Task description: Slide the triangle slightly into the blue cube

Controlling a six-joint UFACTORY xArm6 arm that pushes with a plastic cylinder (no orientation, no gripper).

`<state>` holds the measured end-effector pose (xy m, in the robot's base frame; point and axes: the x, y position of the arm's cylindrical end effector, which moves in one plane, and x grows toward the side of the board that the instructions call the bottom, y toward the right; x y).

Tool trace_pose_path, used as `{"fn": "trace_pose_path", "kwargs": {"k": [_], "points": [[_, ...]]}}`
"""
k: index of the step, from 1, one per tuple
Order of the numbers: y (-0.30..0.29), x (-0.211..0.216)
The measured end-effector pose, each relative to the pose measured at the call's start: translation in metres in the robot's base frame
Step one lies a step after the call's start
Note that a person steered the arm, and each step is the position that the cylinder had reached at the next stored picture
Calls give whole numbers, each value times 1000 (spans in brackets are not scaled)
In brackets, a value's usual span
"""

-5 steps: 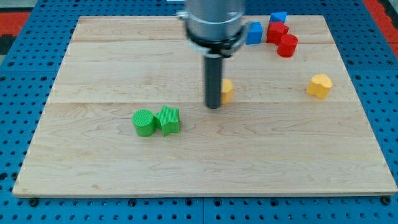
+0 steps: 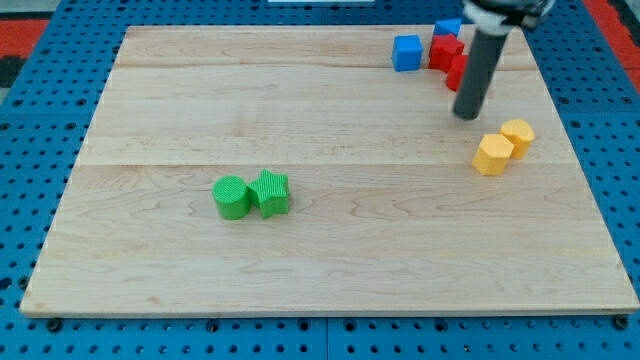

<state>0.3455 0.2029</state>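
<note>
The blue cube (image 2: 406, 52) sits near the view's top right. A second blue block (image 2: 448, 27), probably the triangle, lies further right at the board's top edge. My dark rod comes down from the top right, and my tip (image 2: 467, 115) rests on the board below the red blocks and right of and below the blue cube. It touches no block. It stands above and left of the two yellow blocks.
Two red blocks (image 2: 446, 50) cluster right of the blue cube and just below the other blue block; the rod partly hides the lower one. A yellow block (image 2: 492, 154) touches another yellow block (image 2: 517, 135) at the right. A green cylinder (image 2: 232, 197) and green star (image 2: 271, 192) touch at centre left.
My rod has moved from the board's middle to the upper right. The yellow block that was beside the tip now lies far right, against the other yellow block.
</note>
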Motion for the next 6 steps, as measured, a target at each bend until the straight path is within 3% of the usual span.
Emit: {"fn": "trace_pose_path", "kwargs": {"k": [1, 4, 6], "points": [[67, -35], [25, -155], [-159, -140]]}}
